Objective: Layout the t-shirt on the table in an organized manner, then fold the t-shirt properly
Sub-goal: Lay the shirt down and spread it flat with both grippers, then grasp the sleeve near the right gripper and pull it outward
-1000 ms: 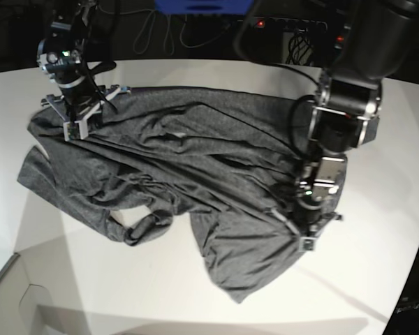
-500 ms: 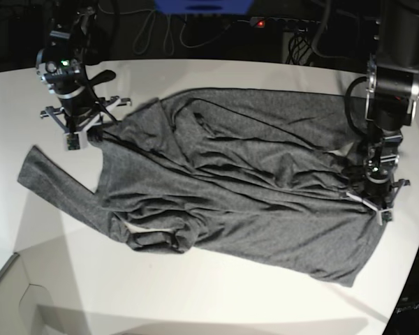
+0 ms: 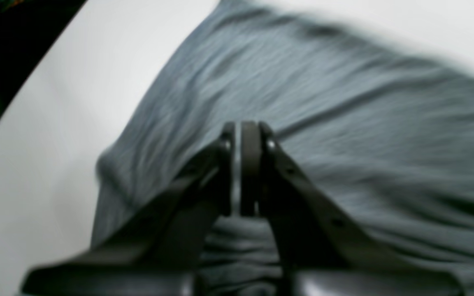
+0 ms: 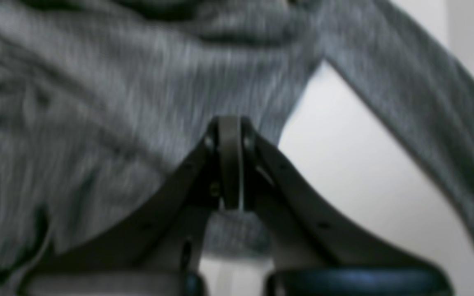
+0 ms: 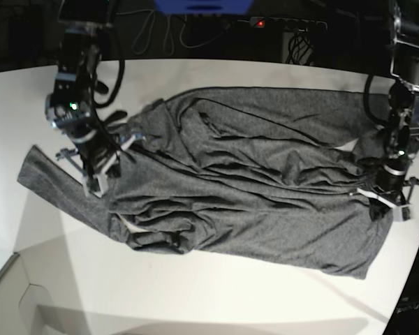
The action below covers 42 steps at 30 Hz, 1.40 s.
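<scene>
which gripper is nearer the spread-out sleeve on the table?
Right. The right gripper grips the t-shirt right beside that sleeve, near the armpit. The left gripper is shut on the shirt's opposite end, across the table.

One t-shirt [image 5: 244, 188]: single grey garment, only one in sight, two long sleeves. One white worktop [image 5: 195, 293] under it. Two robot arms: left arm [image 5: 405, 84] at one end of shirt, right arm [image 5: 77, 77] at other. Two sets of jaws, one per arm. One red indicator light [image 5: 261, 23] on dark kit behind worktop. Several cables [image 5: 160, 31] there, count unclear.
</scene>
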Motion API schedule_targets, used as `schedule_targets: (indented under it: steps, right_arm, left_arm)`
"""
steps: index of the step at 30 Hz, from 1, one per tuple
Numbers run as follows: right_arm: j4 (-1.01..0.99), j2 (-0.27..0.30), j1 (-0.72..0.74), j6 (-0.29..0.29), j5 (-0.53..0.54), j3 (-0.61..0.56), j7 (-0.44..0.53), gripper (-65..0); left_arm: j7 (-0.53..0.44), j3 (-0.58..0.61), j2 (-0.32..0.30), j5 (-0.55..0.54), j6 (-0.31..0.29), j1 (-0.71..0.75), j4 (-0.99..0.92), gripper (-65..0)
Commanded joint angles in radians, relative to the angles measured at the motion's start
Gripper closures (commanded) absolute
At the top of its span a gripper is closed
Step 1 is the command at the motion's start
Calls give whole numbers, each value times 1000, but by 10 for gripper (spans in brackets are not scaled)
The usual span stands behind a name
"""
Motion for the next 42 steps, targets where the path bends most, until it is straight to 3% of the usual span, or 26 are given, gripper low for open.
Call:
schedule_targets:
  steps: [1, 6, 11, 18, 25, 28, 35, 42]
  right_arm:
    - [-9, 4, 28, -2, 11, -3, 6, 0]
    - [-124, 5, 89, -2, 11, -3, -4, 0]
    - [-190, 4, 80, -2, 11, -3, 0, 0]
    - [-225, 11, 28, -2, 11, 4, 68, 0]
    - [-248, 68, -8, -2, 11, 7, 86, 0]
    - [-227, 77, -32, -2, 13, 9, 86, 0]
    - [-121, 74, -89, -2, 16, 95, 106, 0]
    - [51, 40, -140, -2, 16, 139, 106, 0]
  left_arm:
    - [8, -42, -27, -14, 10, 28, 41, -26]
    - [60, -226, 10, 4, 4, 182, 97, -26]
    - [60, -324, 51, 63, 2, 304, 118, -26]
    - [60, -347, 110, 72, 2, 329, 21, -26]
    - [59, -349, 97, 72, 1, 252, -181, -26]
    - [56, -347, 62, 72, 1, 225, -215, -26]
    - [56, -356, -7, 64, -1, 217, -210, -26]
    - [59, -358, -27, 64, -1, 252, -54, -26]
